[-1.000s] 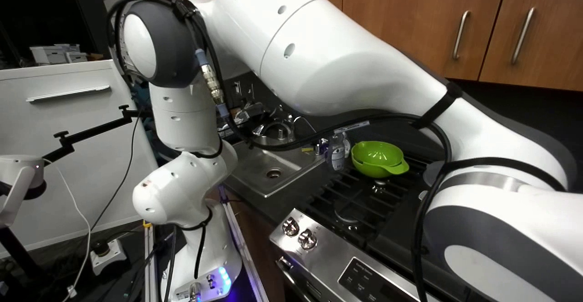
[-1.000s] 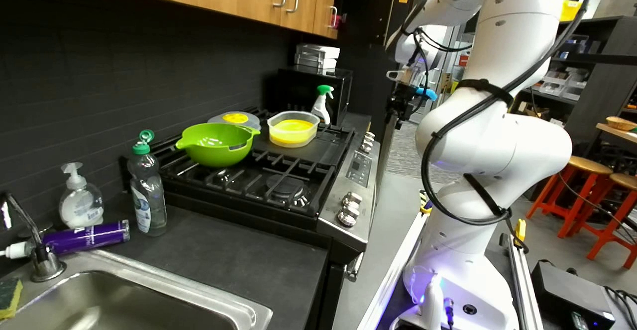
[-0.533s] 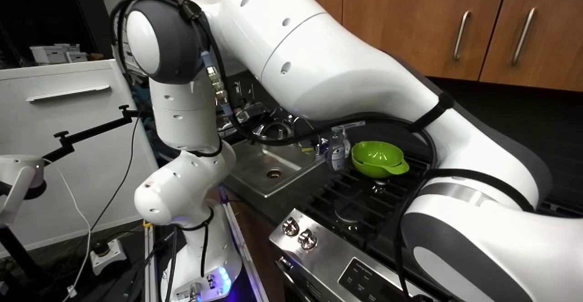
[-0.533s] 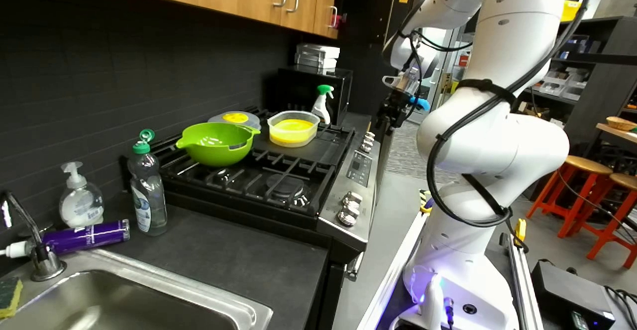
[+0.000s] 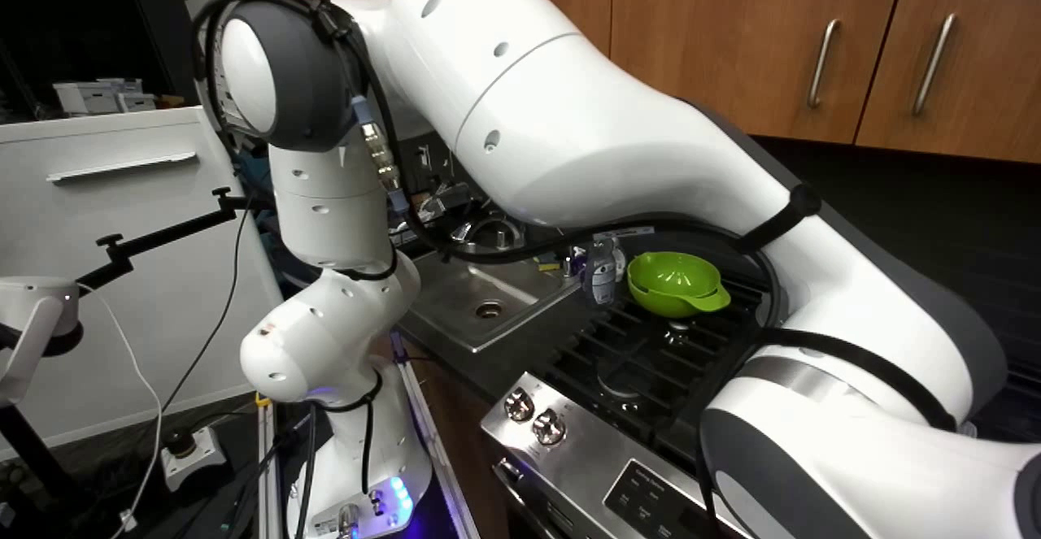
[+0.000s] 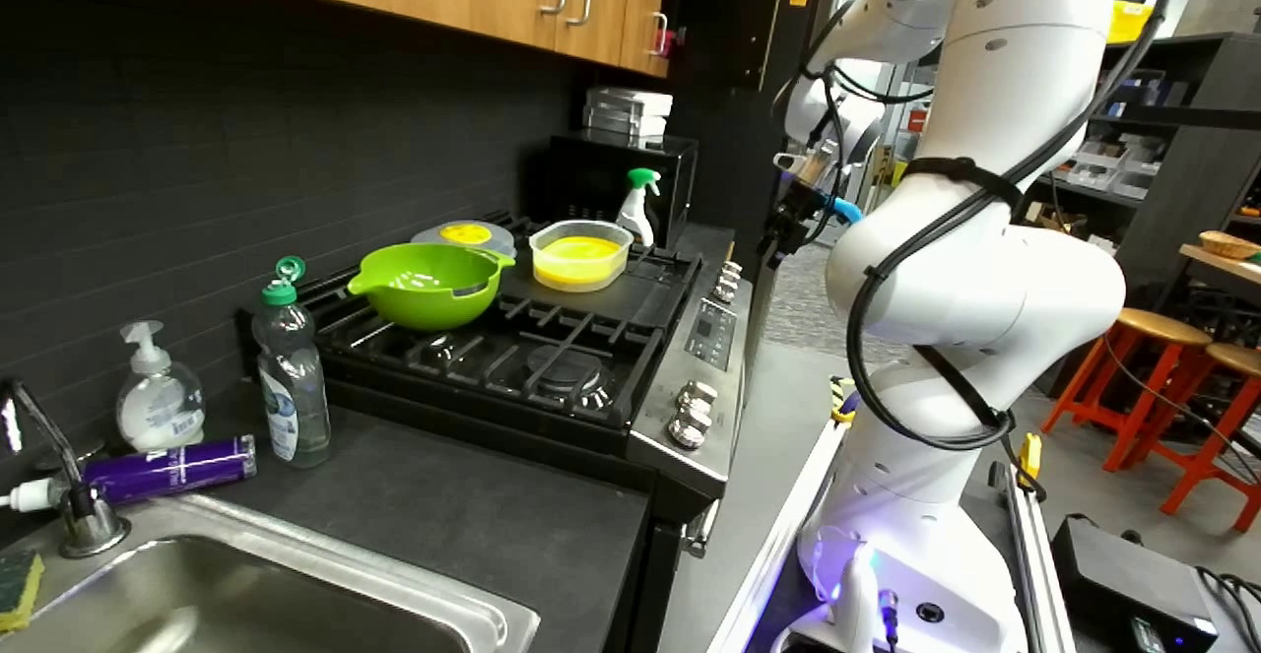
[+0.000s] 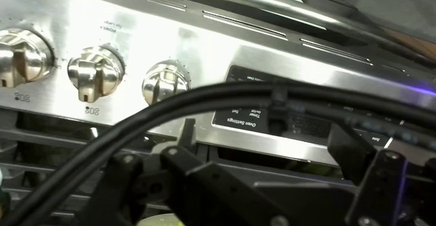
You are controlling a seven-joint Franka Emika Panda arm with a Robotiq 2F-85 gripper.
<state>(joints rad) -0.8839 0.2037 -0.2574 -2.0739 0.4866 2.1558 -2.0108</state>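
Because behind cables (image 7: 238,89), display (image 7: 306,129) part-hidden.

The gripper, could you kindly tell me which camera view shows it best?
The wrist view: the gripper is close up, open fingers visible, though black cabling crosses the picture. In an exterior view the gripper looks small; in an exterior view the arm extends past the edge, gripper unseen.

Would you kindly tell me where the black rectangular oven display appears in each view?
In an exterior view: black rectangular oven display, bottom edge, right of centre.
In an exterior view: display, just right of centre.
Wrist view: display, right of centre, partly behind black cable.
Shared landmark: round silver metal stove knobs.
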